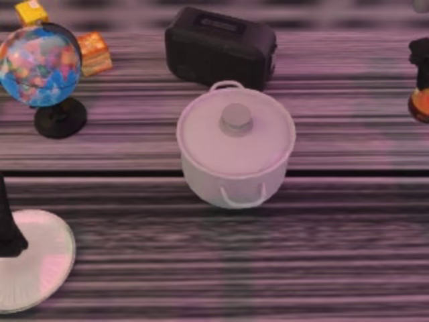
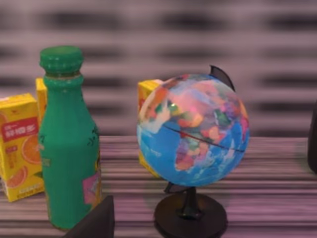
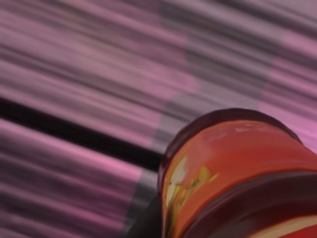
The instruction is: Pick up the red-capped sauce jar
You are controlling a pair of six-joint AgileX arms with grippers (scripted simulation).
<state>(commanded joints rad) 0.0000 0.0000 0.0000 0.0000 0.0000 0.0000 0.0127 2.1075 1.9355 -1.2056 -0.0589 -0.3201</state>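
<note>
The red-capped sauce jar (image 3: 237, 173), a glossy orange-labelled cylinder, sits gripped in the right end effector (image 1: 420, 74).

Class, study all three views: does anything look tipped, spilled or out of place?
Nothing looks spilled or damaged. The lidded white pot, blue globe and black radio stand upright. The red-capped sauce jar fills the right wrist view, tilted.

A rendered tabletop test scene: a purple-striped plank table (image 1: 335, 268) strewn with an unrelated white lidded pot (image 1: 236, 146), globe (image 1: 40, 66), and black radio (image 1: 220, 47).
</note>
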